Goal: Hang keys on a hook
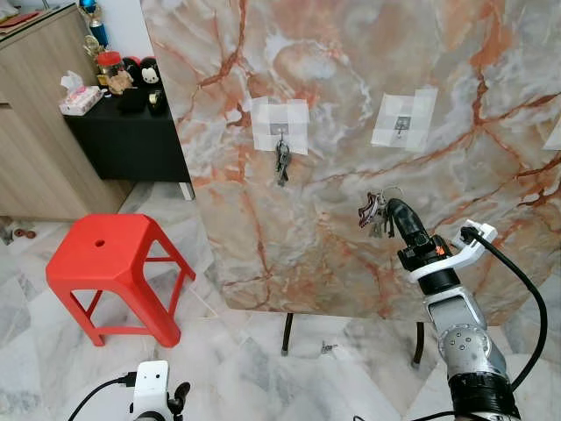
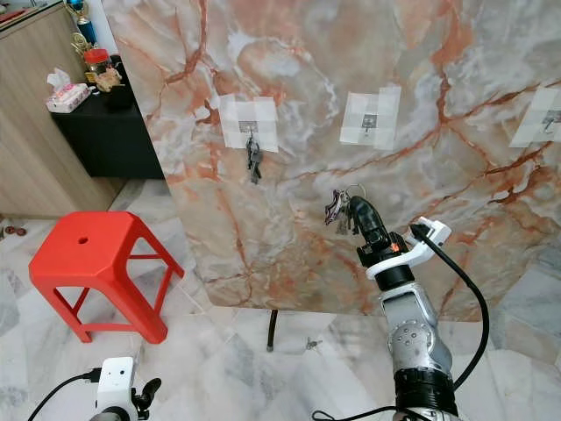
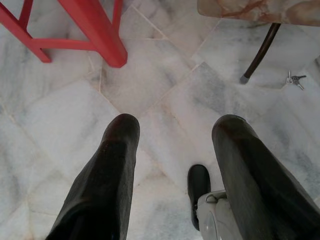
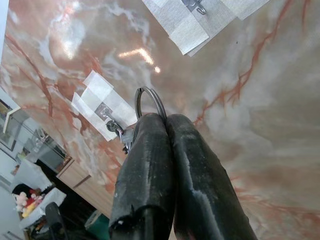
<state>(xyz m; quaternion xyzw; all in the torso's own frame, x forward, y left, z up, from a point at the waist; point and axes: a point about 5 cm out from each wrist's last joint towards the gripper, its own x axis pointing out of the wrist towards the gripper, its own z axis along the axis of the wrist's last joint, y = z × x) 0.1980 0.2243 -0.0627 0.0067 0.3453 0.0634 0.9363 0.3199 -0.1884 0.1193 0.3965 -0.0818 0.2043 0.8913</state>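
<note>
My right gripper (image 1: 390, 207) is raised in front of the marble panel (image 1: 351, 79), shut on a bunch of keys (image 1: 372, 213). Their ring (image 4: 150, 102) sticks out past the closed fingertips. Up and slightly right of the gripper, a bare taped hook (image 1: 403, 124) sits on the panel, some way off. The hook to the left (image 1: 280, 130) carries another bunch of keys (image 1: 281, 161). Low at the left, my left gripper (image 3: 172, 135) hangs open over the floor.
A third taped hook (image 2: 550, 118) sits at the panel's right edge. A loose set of keys (image 1: 326, 348) lies on the marble floor between the panel's black legs (image 1: 287, 333). A red plastic stool (image 1: 105, 250) stands left, with a black cabinet (image 1: 131, 140) behind it.
</note>
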